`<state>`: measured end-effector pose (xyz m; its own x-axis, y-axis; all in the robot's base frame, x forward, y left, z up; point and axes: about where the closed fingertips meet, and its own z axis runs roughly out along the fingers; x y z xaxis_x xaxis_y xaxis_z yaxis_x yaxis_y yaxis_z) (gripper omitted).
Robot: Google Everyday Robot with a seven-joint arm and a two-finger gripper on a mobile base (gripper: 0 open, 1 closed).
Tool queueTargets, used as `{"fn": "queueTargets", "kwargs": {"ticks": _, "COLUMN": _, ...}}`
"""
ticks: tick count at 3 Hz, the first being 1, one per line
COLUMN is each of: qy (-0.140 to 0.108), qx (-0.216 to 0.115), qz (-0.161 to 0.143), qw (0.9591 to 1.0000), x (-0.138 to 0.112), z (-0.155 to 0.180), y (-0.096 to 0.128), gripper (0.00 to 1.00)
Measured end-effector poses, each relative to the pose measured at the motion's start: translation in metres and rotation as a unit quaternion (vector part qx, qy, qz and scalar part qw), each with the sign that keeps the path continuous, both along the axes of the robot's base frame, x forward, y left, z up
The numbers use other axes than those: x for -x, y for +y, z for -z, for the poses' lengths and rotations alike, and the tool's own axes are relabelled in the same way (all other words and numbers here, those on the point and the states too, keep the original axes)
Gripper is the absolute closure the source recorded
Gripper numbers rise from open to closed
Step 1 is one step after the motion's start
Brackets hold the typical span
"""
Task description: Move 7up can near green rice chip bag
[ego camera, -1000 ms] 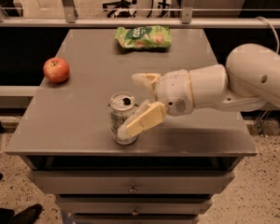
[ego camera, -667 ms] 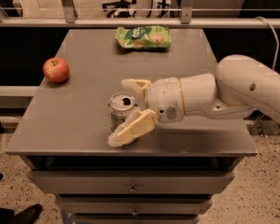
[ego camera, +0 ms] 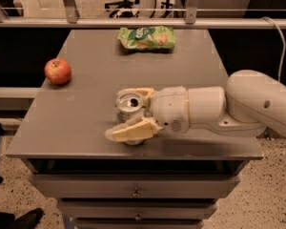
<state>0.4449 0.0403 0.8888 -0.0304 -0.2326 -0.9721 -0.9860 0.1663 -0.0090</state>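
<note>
The 7up can (ego camera: 129, 103) stands upright near the front middle of the grey table (ego camera: 86, 113), its pull-tab top showing. My gripper (ego camera: 126, 111) reaches in from the right and straddles the can. One cream finger (ego camera: 133, 91) is behind it and the other cream finger (ego camera: 129, 130) crosses its front, hiding the can's lower body. The jaws look spread around the can rather than squeezed on it. The green rice chip bag (ego camera: 146, 37) lies flat at the table's far edge, well apart from the can.
A red apple (ego camera: 57, 71) sits at the table's left side. My white arm (ego camera: 238, 106) stretches over the table's right front. A metal rail (ego camera: 143, 22) runs behind the table. Drawers (ego camera: 133, 192) are below the front edge.
My gripper has moved left along the front of the table until its fingers enclose the can. The can has shifted slightly right; the bag and apple have stayed in place.
</note>
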Motion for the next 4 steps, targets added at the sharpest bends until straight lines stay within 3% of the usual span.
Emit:
{"fn": "queueTargets", "kwargs": {"ticks": 1, "qy": -0.013, "qx": 0.004, "qz": 0.027, "qw": 0.9995, "x": -0.008, "z": -0.004, "y": -0.018, "gripper": 0.74}}
{"fn": "queueTargets", "kwargs": {"ticks": 2, "qy": -0.040, "qx": 0.029, "qz": 0.072, "qw": 0.9962, "x": -0.031, "z": -0.023, "y": -0.060, "gripper": 0.97}}
{"fn": "queueTargets", "kwargs": {"ticks": 3, "qy": -0.056, "qx": 0.034, "qz": 0.096, "qw": 0.9933, "x": -0.045, "z": -0.036, "y": -0.083, "gripper": 1.00}}
{"fn": "queueTargets", "kwargs": {"ticks": 4, "qy": -0.056, "qx": 0.034, "qz": 0.096, "qw": 0.9933, "x": -0.045, "z": -0.036, "y": -0.083, "gripper": 1.00}}
